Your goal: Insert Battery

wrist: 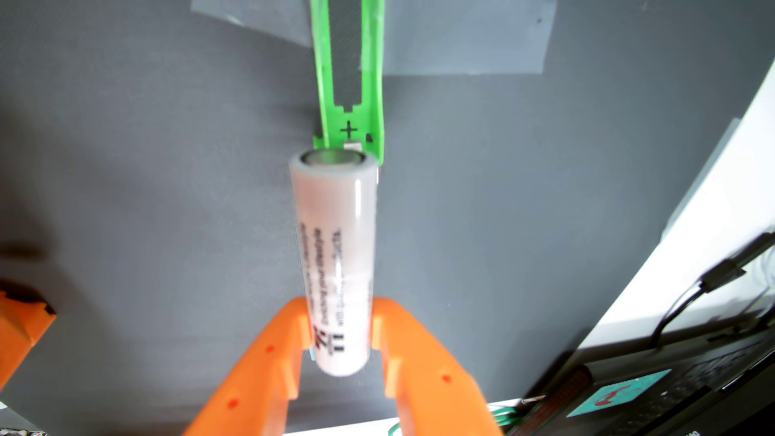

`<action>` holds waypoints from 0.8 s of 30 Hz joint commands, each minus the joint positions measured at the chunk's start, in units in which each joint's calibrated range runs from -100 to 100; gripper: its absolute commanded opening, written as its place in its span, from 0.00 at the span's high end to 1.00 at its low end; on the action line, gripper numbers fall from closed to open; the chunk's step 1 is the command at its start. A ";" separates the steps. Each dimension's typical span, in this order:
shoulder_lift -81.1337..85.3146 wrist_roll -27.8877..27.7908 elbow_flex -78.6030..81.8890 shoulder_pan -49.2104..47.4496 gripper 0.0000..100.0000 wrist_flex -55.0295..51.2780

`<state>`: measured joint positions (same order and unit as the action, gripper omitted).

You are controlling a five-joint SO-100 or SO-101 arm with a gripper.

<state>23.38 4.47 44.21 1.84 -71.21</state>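
- Orange gripper point(340, 335), nearest the wrist camera at the bottom edge: both fingers point(268, 364) are closed on the lower end of the battery, one on each side, with no gap visible at the contact.
- At far left, an orange part point(23, 323) enters the frame; I cannot tell what it belongs to.
- Centre: the white cylindrical cell point(335, 251) sticks out ahead of the fingers, its long axis running straight up the frame, its printed label blurred. Its far end overlaps the near end of the holder.
- Just beyond it: the green battery holder point(350, 125), taped to the grey mat point(146, 188) with grey tape point(461, 42), lies nearly in line with the cell. A plus sign marks its near end, beside a metal contact.
- My reading: the cell sits slightly left of the holder's slot, so I would nudge it right, carry it forward over the slot, then lower it.
- Right: a white surface point(692, 251), and a dark device with cables point(671, 402) in the corner.
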 commanded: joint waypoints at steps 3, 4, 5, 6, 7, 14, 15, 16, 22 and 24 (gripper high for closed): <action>0.84 2.17 -0.04 -6.33 0.99 0.26; 0.84 2.48 0.05 -7.63 0.99 0.26; 0.84 2.89 0.05 -8.93 0.99 0.26; 0.84 3.15 0.05 -9.87 0.99 0.26; 0.84 3.36 -0.04 -10.82 0.99 0.34; 0.84 3.41 2.75 -11.17 0.99 6.86; 0.84 3.41 3.56 -11.64 0.99 8.05; 0.84 3.41 4.19 -11.76 0.99 8.98; 0.84 3.36 6.80 -11.76 0.99 12.79; 0.76 3.36 6.80 -11.76 0.99 13.04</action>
<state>23.38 7.69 51.27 -10.12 -59.16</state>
